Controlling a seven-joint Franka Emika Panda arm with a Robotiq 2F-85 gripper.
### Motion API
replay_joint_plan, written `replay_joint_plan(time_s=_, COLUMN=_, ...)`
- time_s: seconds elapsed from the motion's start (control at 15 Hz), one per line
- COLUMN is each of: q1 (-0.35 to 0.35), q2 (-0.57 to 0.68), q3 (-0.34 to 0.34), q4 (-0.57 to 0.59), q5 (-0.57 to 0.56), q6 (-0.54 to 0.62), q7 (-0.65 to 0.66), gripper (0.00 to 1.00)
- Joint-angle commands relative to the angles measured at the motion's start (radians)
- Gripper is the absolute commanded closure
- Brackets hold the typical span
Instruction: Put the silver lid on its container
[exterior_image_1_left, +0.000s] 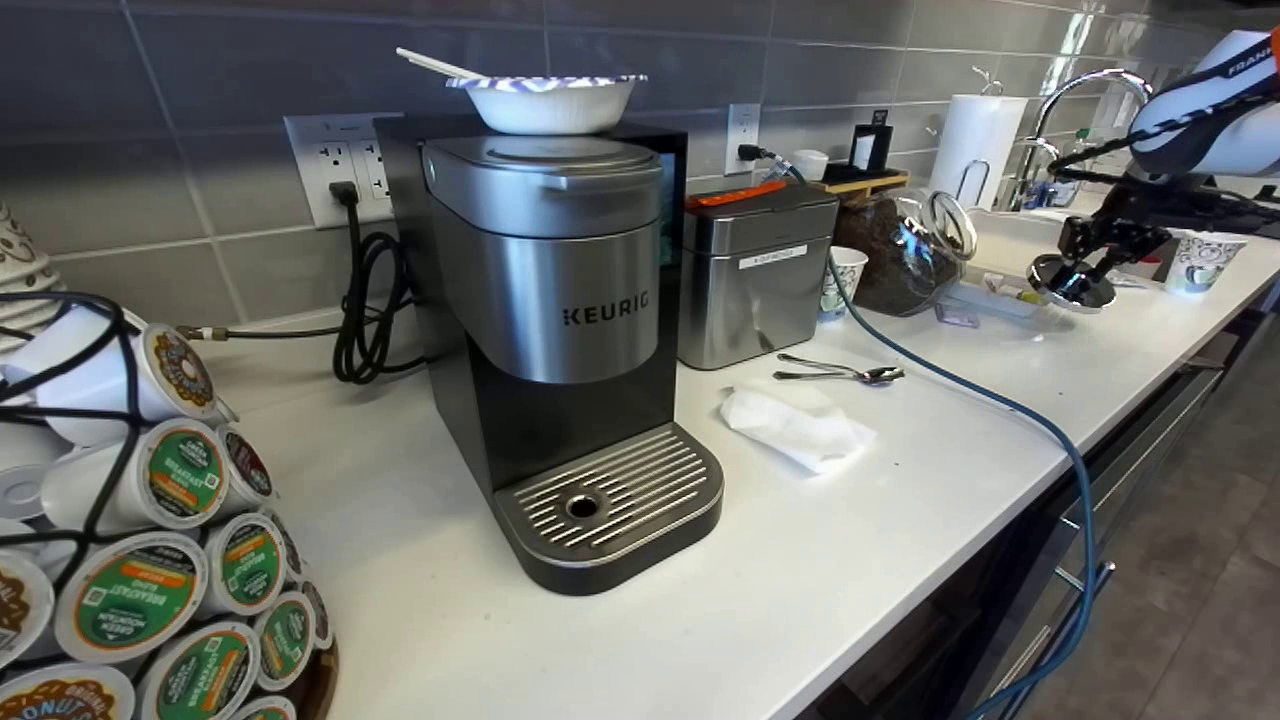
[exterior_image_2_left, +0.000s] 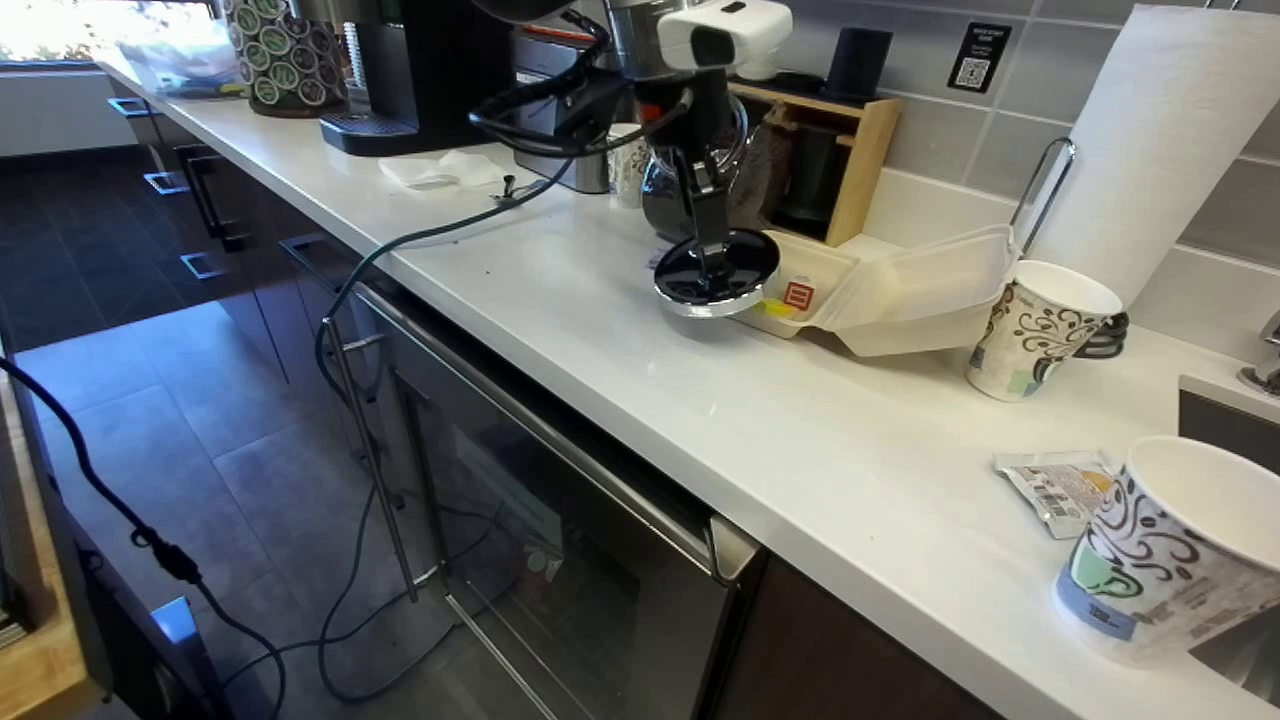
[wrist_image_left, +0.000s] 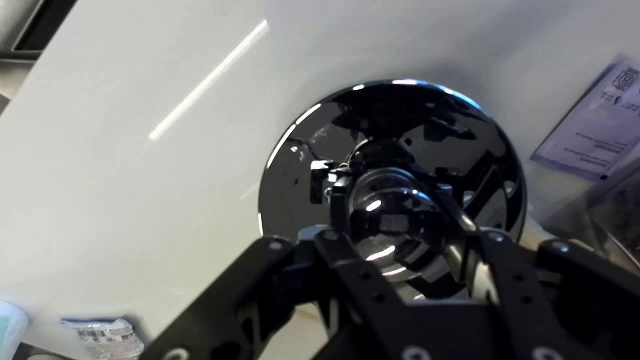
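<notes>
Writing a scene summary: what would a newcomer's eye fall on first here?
Probably the big silver-and-black Keurig coffee machine on the white counter in an exterior view, with a white, pattern-rimmed bowl on top. White coffee pods with colourful tops crowd that view's lower left. Next comes the round, mirror-shiny silver lid, held above the counter by the black gripper, near an open cream takeout box.

Lid (exterior_image_2_left: 697, 288): silver-edged, glossy dark on top. End effector (wrist_image_left: 392, 200): black. Bench (exterior_image_2_left: 850, 450): white. Cups (exterior_image_2_left: 1035, 338): white, brown swirls. Cable (exterior_image_1_left: 1088, 540): blue. Packet (wrist_image_left: 597, 122): lilac.
</notes>
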Motion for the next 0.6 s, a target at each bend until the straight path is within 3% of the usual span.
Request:
replay_joint_plan(time_s=0.0, q1=-0.064, q2=-0.162, q3=0.051, q4=-0.151, q5=0.062, q6=0.013, q7=-0.174, gripper=0.79)
replay_joint_plan(time_s=0.27, q1=-0.121, q2=-0.292, q3=0.137, q4=-0.272, q5=0.279, q6=-0.002, q7=-0.471, gripper=0.79)
replay_joint_plan(time_s=0.53, q1=-0.082, q2=-0.388, q3=0.153, q4=-0.359, q5=0.556, q6=-0.032, q7=-0.683, gripper=0.79)
